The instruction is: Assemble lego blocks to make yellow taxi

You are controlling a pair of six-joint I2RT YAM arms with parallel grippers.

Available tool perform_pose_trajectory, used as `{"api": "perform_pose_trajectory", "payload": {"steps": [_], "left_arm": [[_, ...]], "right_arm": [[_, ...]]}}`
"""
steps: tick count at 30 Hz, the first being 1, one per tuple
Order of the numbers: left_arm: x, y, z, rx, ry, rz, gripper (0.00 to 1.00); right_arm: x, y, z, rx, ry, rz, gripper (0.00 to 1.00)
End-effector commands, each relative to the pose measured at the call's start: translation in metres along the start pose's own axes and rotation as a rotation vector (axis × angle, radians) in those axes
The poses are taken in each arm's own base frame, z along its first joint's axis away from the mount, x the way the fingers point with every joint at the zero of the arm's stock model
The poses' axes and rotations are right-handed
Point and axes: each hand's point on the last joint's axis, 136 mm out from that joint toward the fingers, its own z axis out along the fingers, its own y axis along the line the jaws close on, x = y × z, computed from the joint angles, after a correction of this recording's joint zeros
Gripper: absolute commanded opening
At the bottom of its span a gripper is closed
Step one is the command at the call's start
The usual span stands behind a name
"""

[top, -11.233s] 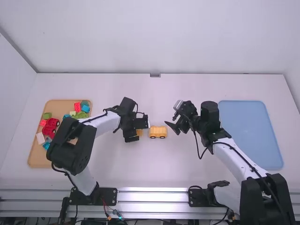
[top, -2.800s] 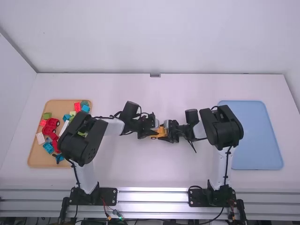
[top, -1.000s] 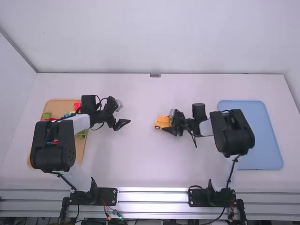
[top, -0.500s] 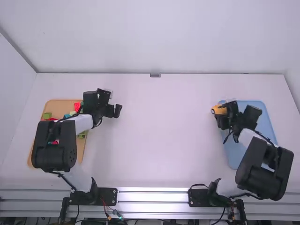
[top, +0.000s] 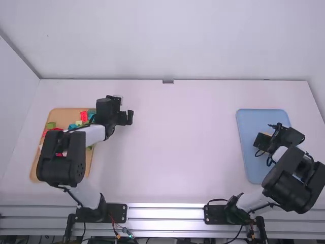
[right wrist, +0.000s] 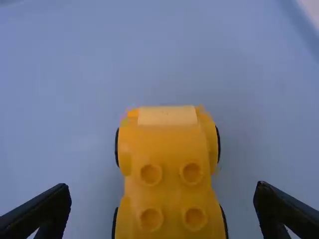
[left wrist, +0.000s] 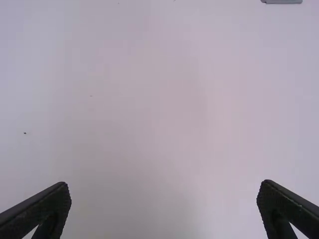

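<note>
In the high view my left gripper (top: 125,111) is over the table just right of the wooden tray; in the left wrist view the left gripper (left wrist: 164,209) stands open with only white surface beyond. My right gripper (top: 263,142) is over the blue tray (top: 254,173), mostly covering the yellow car (top: 266,133). Seen in the right wrist view, the open right gripper (right wrist: 162,211) has its fingers apart on either side of the yellow car (right wrist: 169,149), touching neither side. The car has black wheels, several studs on top and a paler block at its far end.
The wooden tray (top: 35,170) at the far left holds red, green, blue and white blocks, partly covered by the left arm. White table (top: 172,147) lies between the two trays. A small grey bracket (top: 168,81) sits at the back edge.
The right arm has carried the yellow car from mid-table rightward into the blue tray, and its gripper has opened around it. My left gripper has left the middle for the wooden tray's side.
</note>
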Motion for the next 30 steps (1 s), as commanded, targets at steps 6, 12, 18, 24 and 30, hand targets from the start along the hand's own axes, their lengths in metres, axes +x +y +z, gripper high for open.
{"api": "perform_pose_trajectory", "payload": {"steps": [6, 12, 18, 24, 30], "left_arm": [[-0.040, -0.023, -0.035, -0.221, -0.083, 0.093, 0.99], [-0.078, -0.050, -0.076, -0.200, -0.205, 0.114, 0.99], [-0.113, -0.060, -0.134, -0.161, -0.330, 0.102, 0.99], [-0.130, -0.063, -0.165, -0.155, -0.409, 0.091, 0.99], [-0.113, -0.048, -0.172, -0.157, -0.376, 0.092, 0.94]], "right_arm": [[0.001, -0.003, -0.016, 0.137, 0.042, 0.076, 0.99], [-0.026, 0.029, -0.056, 0.131, -0.029, -0.001, 0.99], [-0.075, 0.089, -0.132, 0.028, -0.266, -0.123, 0.99], [-0.103, 0.133, -0.200, -0.073, -0.498, -0.196, 0.99], [-0.101, 0.167, -0.231, -0.215, -0.612, -0.206, 0.94]]}}
